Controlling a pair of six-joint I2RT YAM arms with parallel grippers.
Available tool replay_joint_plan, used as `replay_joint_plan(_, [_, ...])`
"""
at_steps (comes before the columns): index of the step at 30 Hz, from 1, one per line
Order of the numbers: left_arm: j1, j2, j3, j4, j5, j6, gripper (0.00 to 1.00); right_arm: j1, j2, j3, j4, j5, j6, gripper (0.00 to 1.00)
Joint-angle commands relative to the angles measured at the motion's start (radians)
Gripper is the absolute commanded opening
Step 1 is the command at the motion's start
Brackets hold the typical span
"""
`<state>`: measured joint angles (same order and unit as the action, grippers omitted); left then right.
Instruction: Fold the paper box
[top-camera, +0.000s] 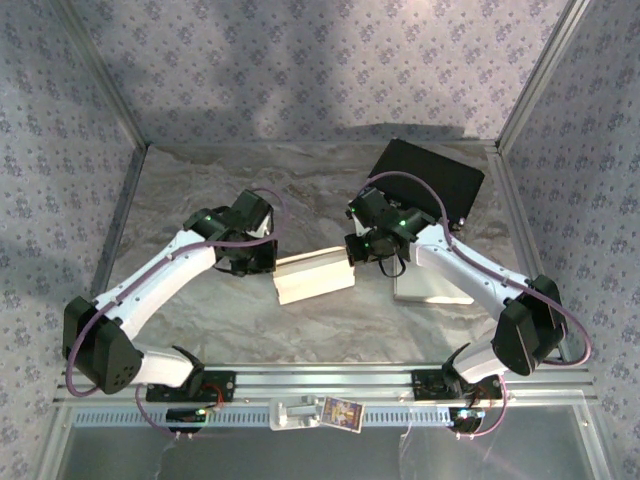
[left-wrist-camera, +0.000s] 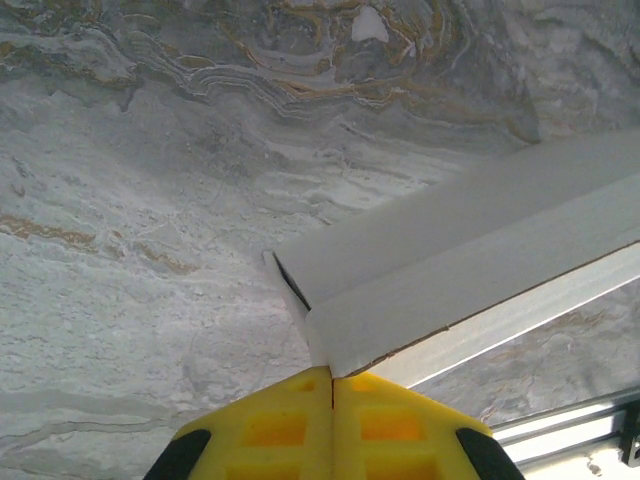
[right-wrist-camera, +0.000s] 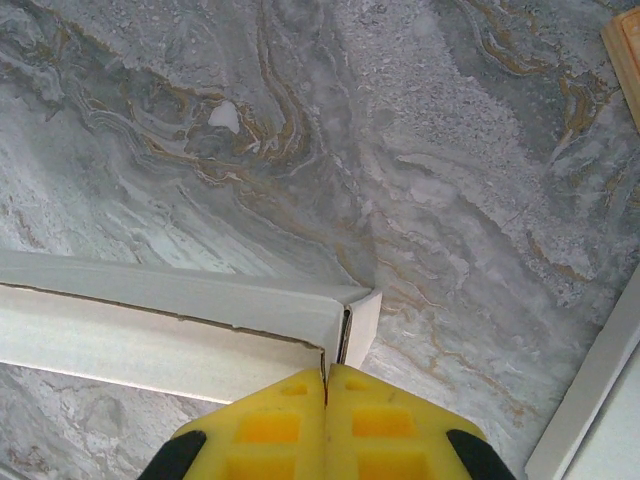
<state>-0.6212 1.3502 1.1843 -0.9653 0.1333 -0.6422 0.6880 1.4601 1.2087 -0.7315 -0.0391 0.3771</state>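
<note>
- Marbled grey table (top-camera: 200, 180) fills the floor of the cell, with patterned walls (top-camera: 300, 60) on three sides.
- Left arm (top-camera: 150, 285) and right arm (top-camera: 470, 265) reach in from the near rail (top-camera: 320, 380) and meet at mid-table, one at each end of the box.
- Black slab (top-camera: 430, 180) lies tilted at the far right corner, just behind the right arm's wrist and partly covered by it.
- White sheet (top-camera: 430, 285) lies flat under the right arm, to the right of the box and apart from it; the arm hides much of it.
- Box (top-camera: 315, 277), a long white paper piece, is held up over the table's middle between the two grippers, its long walls raised.
- Left gripper (top-camera: 270, 262) sits at the box's left end. In the left wrist view its yellow fingers (left-wrist-camera: 290, 430) are pressed together, with the box's corner (left-wrist-camera: 330, 350) touching their tips.
- Right gripper (top-camera: 352, 250) sits at the box's right end. Its fingers (right-wrist-camera: 280, 430) are pressed together too, and their tips touch the box's end wall (right-wrist-camera: 360, 320). Each pair nips the paper.
- Tan wooden corner (right-wrist-camera: 625, 50) shows at the right wrist view's top right, well apart from the box.
- Small printed card (top-camera: 342, 412) lies on the near rail between the arm bases.
</note>
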Motion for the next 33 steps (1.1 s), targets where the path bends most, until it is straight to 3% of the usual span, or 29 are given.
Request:
replay_joint_plan(1, [0.001, 0.009, -0.014, 0.054, 0.066, -0.072, 0.00, 0.018, -0.001, -0.007, 0.002, -0.018, 0.019, 0.00])
replay_joint_plan(11, [0.017, -0.018, -0.056, 0.088, 0.122, -0.124, 0.00, 0.019, 0.001, -0.008, 0.006, -0.016, 0.025, 0.00])
replay_joint_plan(33, [0.087, 0.030, 0.028, -0.052, 0.258, -0.048, 0.00, 0.017, 0.001, -0.008, 0.003, -0.009, 0.021, 0.00])
